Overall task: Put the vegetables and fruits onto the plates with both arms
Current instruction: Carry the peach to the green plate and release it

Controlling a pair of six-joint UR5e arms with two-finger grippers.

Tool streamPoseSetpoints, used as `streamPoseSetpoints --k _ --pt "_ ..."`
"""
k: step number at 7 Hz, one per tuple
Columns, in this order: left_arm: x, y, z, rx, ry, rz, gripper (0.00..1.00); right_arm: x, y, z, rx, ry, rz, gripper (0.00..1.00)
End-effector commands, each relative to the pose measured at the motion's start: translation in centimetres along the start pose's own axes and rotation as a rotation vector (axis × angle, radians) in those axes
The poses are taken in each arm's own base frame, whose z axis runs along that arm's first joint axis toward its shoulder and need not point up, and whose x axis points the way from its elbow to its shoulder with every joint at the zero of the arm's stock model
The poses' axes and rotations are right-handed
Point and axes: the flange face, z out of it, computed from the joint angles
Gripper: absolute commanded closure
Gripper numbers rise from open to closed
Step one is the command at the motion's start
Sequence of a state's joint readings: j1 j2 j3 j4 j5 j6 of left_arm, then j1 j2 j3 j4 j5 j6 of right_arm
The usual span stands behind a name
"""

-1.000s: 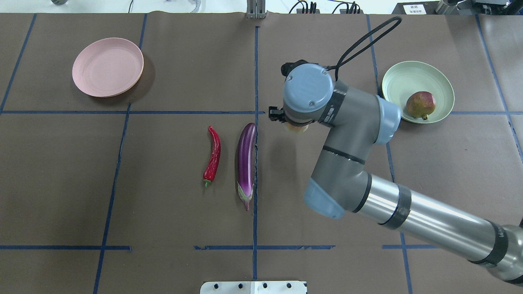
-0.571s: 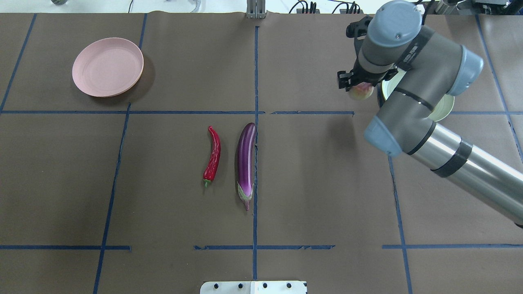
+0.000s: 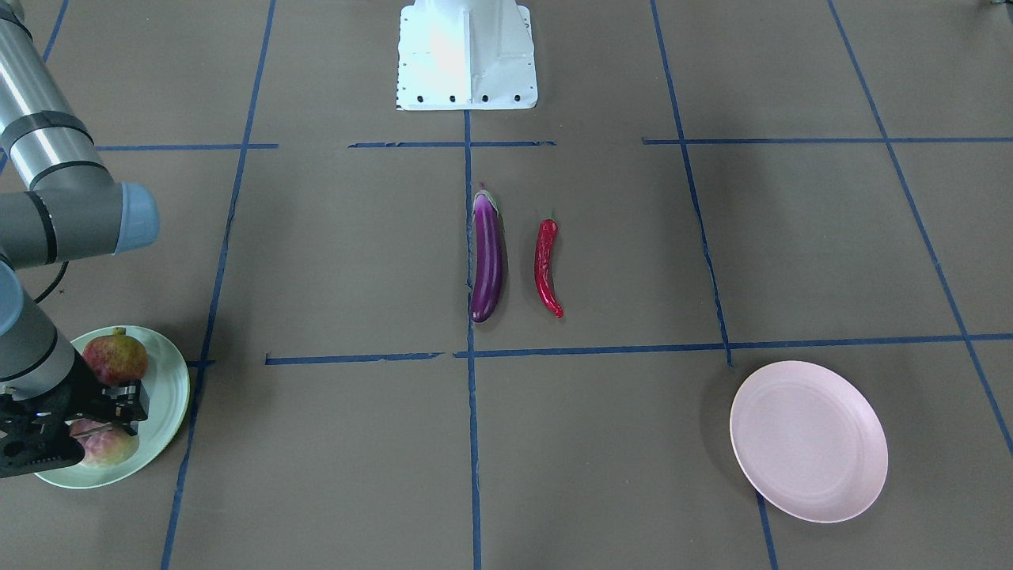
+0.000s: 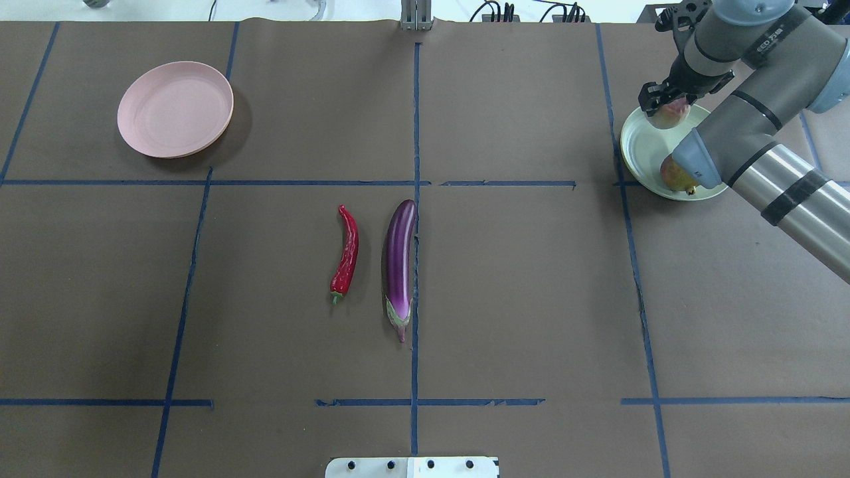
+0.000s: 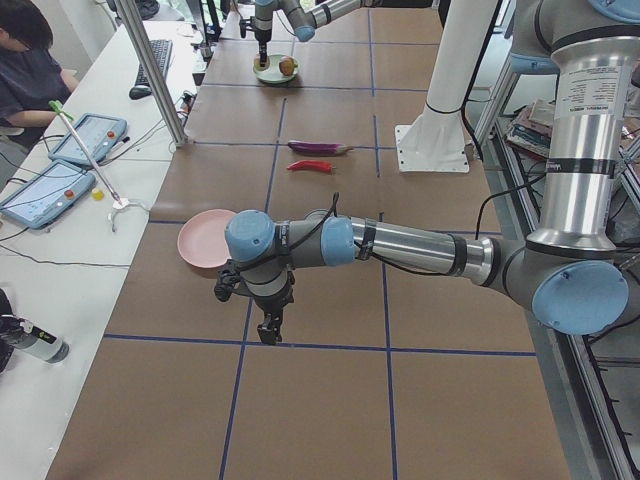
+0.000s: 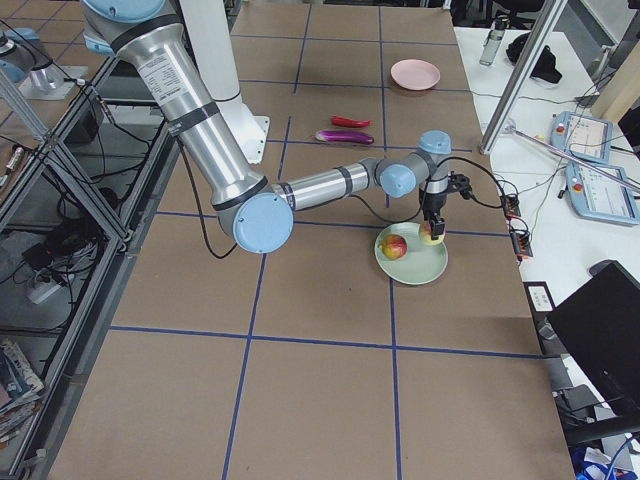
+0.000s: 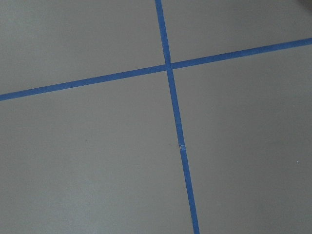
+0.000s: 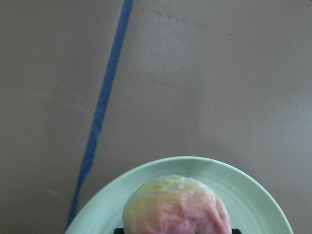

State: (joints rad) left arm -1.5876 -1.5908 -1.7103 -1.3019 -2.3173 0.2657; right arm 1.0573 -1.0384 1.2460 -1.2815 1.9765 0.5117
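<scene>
My right gripper (image 4: 667, 105) is shut on the bumpy pink-green custard apple (image 4: 669, 115) and holds it over the far part of the mint green plate (image 4: 636, 143). I cannot tell whether the fruit touches the plate. The right wrist view shows the custard apple (image 8: 175, 207) above the plate's rim (image 8: 243, 187). The pomegranate (image 4: 673, 174) lies in the same plate, partly hidden by the arm. The purple eggplant (image 4: 399, 259) and the red chili pepper (image 4: 347, 252) lie side by side at mid-table. The pink plate (image 4: 175, 109) sits empty at far left. My left gripper (image 5: 270, 325) hangs near the pink plate (image 5: 200, 245); I cannot tell if it is open.
Blue tape lines (image 4: 416, 199) cross the brown table cover. The white base block (image 3: 465, 55) stands at the robot's edge. The left wrist view shows only table cover and a tape cross (image 7: 168, 67). A person (image 5: 30, 60) sits beside the table with tablets.
My right arm has carried the custard apple from mid-table to the right and farther back, to above the mint plate. The eggplant, chili and pink plate have not moved.
</scene>
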Motion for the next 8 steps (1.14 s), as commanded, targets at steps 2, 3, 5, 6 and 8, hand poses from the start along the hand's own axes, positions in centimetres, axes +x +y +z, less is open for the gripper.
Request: streamPoseSetpoints --k 2,3,5,6,8 --pt "0.1 0.0 -0.1 0.003 0.000 0.002 0.00 3.3 2.5 2.7 -0.033 0.013 0.018 0.01" --pt "0.0 0.0 -0.1 0.001 -0.001 0.003 0.00 3.7 2.1 2.1 -0.035 -0.007 0.026 0.00" --pt "0.7 -0.1 -0.8 0.015 -0.005 0.017 0.00 12.6 0.2 -4.9 -0.016 -0.143 0.107 0.00" --pt "1.8 -0.2 -2.0 0.036 -0.024 0.041 0.00 17.2 0.6 -6.9 -0.027 -0.136 0.069 0.00" --pt "4.5 -3.0 -3.5 0.103 -0.036 0.135 0.00 25.9 5.9 -9.3 -0.069 -0.098 -0.041 0.00"
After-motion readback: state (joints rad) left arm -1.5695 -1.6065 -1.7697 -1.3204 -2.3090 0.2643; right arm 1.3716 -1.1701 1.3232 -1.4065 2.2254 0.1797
